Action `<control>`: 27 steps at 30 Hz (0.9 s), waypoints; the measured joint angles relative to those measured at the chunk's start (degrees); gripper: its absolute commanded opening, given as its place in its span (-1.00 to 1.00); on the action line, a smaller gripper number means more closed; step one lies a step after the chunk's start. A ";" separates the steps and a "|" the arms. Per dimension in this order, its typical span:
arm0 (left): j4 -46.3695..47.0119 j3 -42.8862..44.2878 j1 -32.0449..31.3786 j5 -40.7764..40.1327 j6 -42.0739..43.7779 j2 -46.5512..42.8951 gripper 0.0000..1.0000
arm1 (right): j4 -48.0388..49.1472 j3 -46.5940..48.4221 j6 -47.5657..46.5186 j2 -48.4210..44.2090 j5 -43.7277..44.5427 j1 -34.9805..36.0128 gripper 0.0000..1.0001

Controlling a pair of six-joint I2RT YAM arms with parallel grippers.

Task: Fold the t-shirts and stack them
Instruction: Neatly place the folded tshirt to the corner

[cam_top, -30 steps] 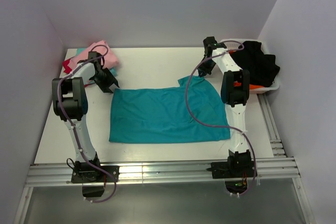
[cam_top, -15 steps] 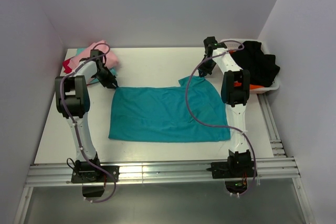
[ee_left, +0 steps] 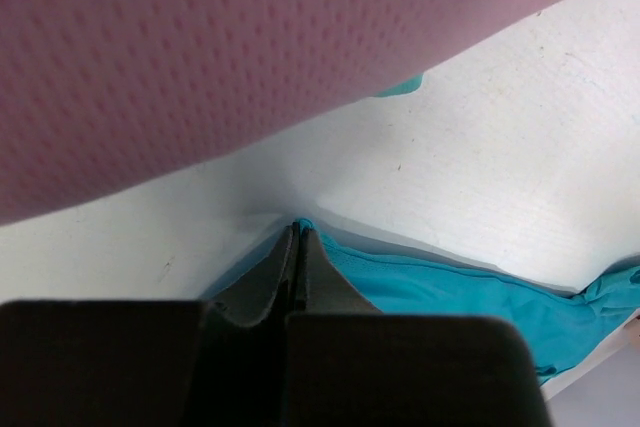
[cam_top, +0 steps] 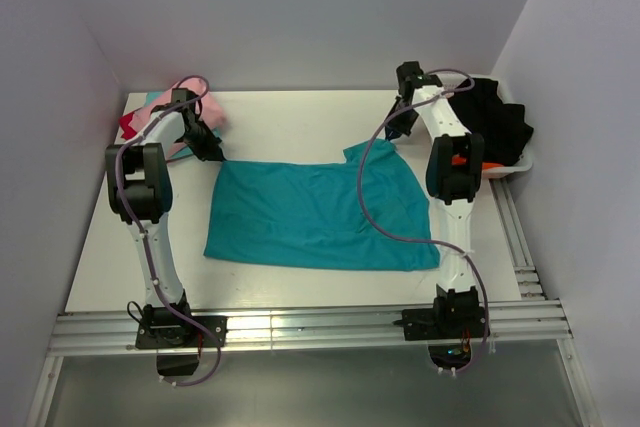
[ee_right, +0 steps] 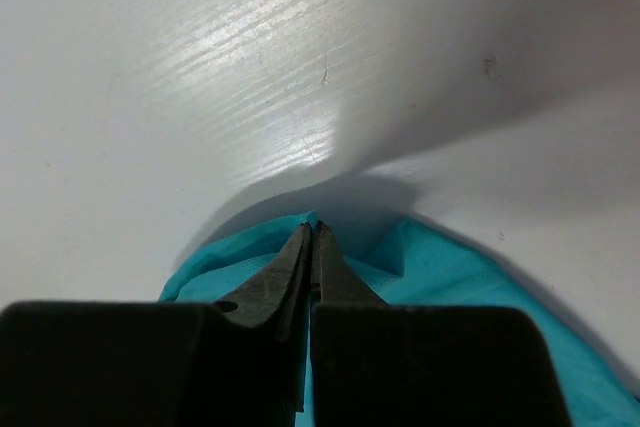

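The teal t-shirt (cam_top: 315, 212) lies spread flat across the middle of the table. My left gripper (cam_top: 213, 154) sits at its far left corner, and in the left wrist view the gripper (ee_left: 298, 233) is shut on that corner of the teal cloth (ee_left: 450, 292). My right gripper (cam_top: 392, 135) is at the far right corner. The right wrist view shows that gripper (ee_right: 312, 233) shut on a raised fold of the teal cloth (ee_right: 450, 277). Pink, red and lighter teal t-shirts (cam_top: 200, 107) lie in a pile at the far left.
A white mesh basket (cam_top: 521, 161) holding dark clothing (cam_top: 495, 117) stands at the far right, just behind the right arm. The pink cloth (ee_left: 250, 47) fills the top of the left wrist view. Walls close in the table at the back and on both sides.
My left gripper shut on the shirt's far left corner. The right gripper moved slightly back and right with its corner, and the shirt shifted a little.
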 measured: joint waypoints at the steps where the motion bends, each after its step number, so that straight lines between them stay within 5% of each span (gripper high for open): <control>1: -0.02 0.00 -0.02 0.00 0.00 0.00 -0.99 | 0.00 0.00 0.00 -0.61 -0.02 -0.24 -1.00; 27: -0.26 -7.54 -0.22 -0.79 0.04 -11.89 -1.00 | 3.98 -16.50 0.31 -21.00 -4.11 -1.36 -1.00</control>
